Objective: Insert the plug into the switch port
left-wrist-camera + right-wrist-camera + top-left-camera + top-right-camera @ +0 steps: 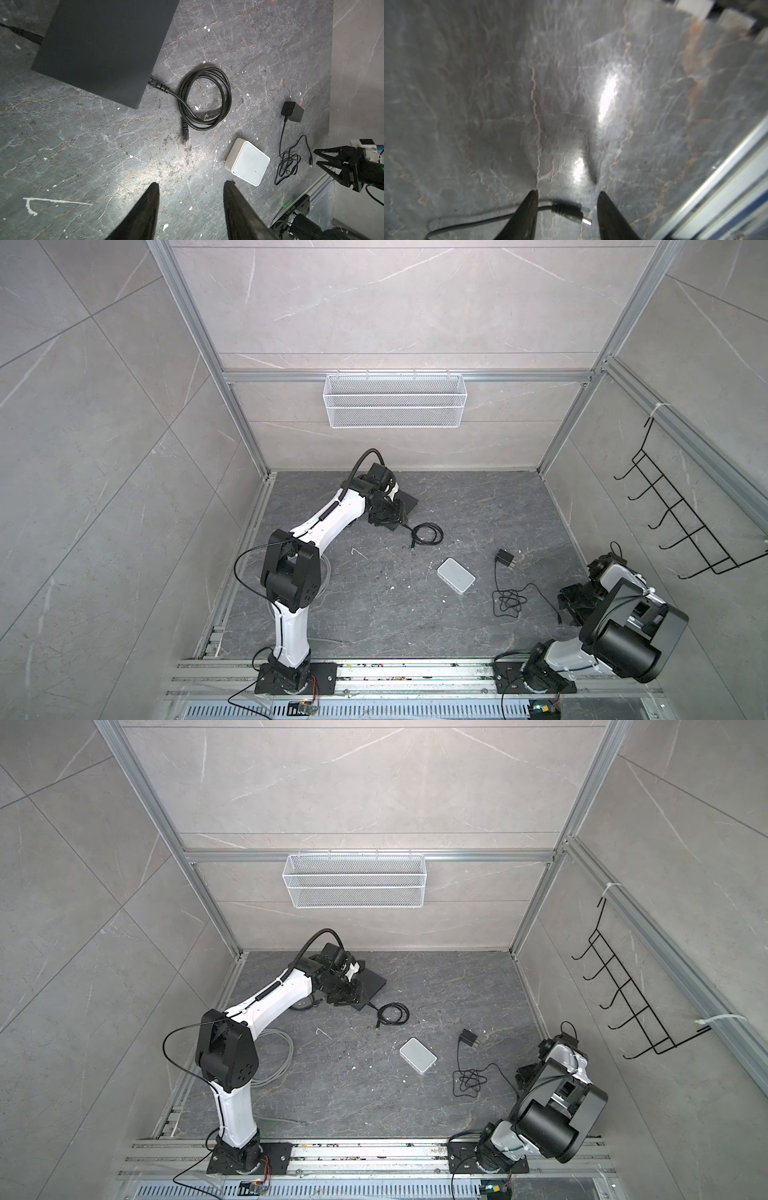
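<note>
Fingers of the right gripper (568, 192) stand roughly half apart as I watch from the remote desk. They sit low over the dark stone tabletop (488, 93) with the plug (572, 212) lying between them. They have closed on nothing. One finger (527, 209) crosses over the plug's thin cable (467, 225), and a sliver of tabletop shows between the plug's metal tip and the other finger.

The plug is a small black barrel connector with a ribbed collar and a short silver tip. It lies flat near the table's right edge rail. Seen from the left wrist, it (310, 165) rests just in front of the right gripper's tips (316, 156).

The cable runs back through a loose tangle (509, 601) to a black power adapter (505, 559).

The switch (456, 576) (417, 1055), a flat white box with rounded corners, lies near the middle of the tabletop in both top views. It is well apart from the plug, with the tangle between them. I cannot make out its port in any view.

The left gripper (191, 182) hangs above bare tabletop with its fingers likewise partly spread and holding nothing. Beyond it lie a flat black box (99, 47) and a coiled black cord (205, 99) plugged into that box's edge.
</note>
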### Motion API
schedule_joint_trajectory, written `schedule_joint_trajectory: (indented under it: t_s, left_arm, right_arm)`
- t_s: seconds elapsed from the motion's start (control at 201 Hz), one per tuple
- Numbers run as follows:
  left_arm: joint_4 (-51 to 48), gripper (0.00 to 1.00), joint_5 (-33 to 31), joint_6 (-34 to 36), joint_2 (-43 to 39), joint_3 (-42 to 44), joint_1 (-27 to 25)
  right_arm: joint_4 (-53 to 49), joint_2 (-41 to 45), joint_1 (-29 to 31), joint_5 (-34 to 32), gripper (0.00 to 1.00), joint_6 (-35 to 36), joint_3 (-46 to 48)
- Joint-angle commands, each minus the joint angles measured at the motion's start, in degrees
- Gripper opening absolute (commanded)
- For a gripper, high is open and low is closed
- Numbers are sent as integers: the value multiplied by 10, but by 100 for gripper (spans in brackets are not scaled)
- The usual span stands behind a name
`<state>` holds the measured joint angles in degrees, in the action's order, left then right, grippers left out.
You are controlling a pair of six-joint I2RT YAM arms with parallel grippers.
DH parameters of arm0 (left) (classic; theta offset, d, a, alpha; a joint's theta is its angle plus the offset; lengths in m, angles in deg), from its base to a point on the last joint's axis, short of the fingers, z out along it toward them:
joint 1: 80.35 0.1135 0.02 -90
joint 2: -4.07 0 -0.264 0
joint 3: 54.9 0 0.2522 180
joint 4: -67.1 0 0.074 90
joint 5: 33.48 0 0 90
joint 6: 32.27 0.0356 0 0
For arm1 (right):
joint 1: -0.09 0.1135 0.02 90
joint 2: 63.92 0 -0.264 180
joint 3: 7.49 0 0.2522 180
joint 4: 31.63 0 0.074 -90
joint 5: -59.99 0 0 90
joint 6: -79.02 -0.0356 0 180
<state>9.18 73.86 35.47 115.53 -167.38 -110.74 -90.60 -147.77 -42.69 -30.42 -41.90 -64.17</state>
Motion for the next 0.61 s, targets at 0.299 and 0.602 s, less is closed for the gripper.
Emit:
schedule_joint_trajectory:
  t_s: [0.299,0.602]
  left_arm:
    - [7,53,-8,16,-21,13,-3]
    - [23,53,-14,10,-34,44,-2]
  right_arm:
    - [13,45,19,189,46,-12,94]
    - [62,18,202,217,46,-93,91]
